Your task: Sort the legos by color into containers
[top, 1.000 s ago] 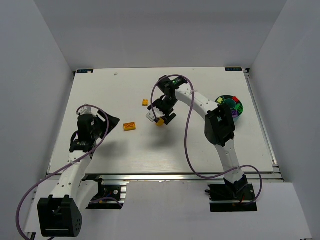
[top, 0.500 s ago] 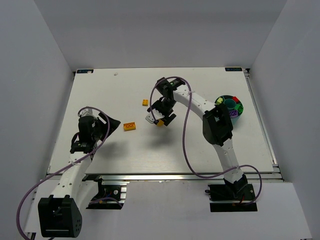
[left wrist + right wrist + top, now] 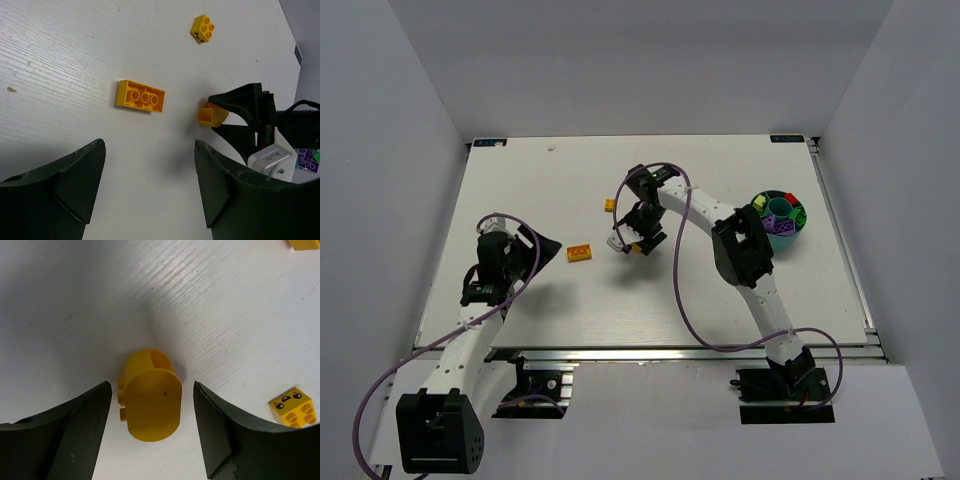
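A yellow oval brick (image 3: 150, 397) lies on the white table between the fingers of my right gripper (image 3: 151, 387), which is open with a gap on each side. In the top view the gripper (image 3: 638, 243) stands over this brick (image 3: 639, 248). An orange flat brick (image 3: 581, 252) lies to its left, and a small yellow brick with a face (image 3: 610, 205) lies behind it. My left gripper (image 3: 150, 145) is open and empty, near the orange brick (image 3: 140, 96). The teal bowl (image 3: 782, 239) at the right holds green, red and purple bricks.
The left wrist view shows the small yellow brick (image 3: 203, 28), the oval brick (image 3: 211, 114) and a corner of the bowl (image 3: 307, 161). The right arm's purple cable loops over the table's middle. Grey walls enclose the table on three sides.
The right arm has shifted a little to the left and its gripper has come down around the oval brick. The left arm has barely moved.
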